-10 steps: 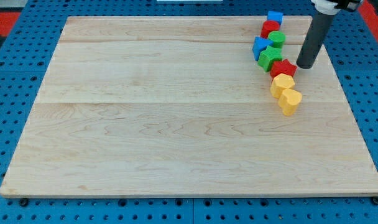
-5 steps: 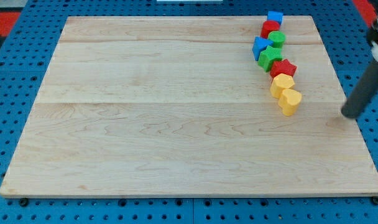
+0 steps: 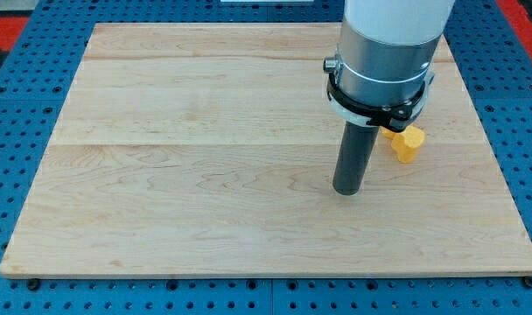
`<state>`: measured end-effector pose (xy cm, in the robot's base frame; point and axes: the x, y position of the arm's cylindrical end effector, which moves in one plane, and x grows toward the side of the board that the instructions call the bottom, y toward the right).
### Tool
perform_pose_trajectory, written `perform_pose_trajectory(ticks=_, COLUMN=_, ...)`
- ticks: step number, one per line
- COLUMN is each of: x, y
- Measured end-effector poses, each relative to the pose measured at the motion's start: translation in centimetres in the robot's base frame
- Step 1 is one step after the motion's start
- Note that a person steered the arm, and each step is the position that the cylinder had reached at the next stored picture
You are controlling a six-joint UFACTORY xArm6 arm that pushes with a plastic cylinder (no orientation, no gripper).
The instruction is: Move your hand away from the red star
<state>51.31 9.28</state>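
My tip [image 3: 348, 190] has swung from the bench's right edge toward centre, holding nothing; red star hidden behind the arm, so drifting back toward the yellow block [image 3: 407, 143] risks bumping the cluster

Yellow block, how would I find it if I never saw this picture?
Start at the wooden board and find the big grey arm near the view's top right. The yellow block pokes out just below the arm's black ring, to the right of the dark rod, up and right of my tip. It is the block showing most.
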Motion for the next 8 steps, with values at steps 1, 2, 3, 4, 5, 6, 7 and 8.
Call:
perform_pose_trajectory(ticks=1, x=-5.3, y=-2.5)
perform_pose_trajectory(ticks=2, x=-9.3, y=-6.8)
perform_pose_trajectory(ticks=3, x=-9.7, y=-7.6)
perform_pose_trajectory(ticks=4, x=-9.7, y=-7.6)
perform_pose_trajectory(ticks=5, x=-9.7, y=-6.8)
perform_pose_trajectory(ticks=6, x=-9.7, y=-4.5)
perform_pose_trajectory(ticks=7, x=-9.7, y=-1.2)
perform_pose_trajectory(ticks=8, x=-11.8, y=-2.7)
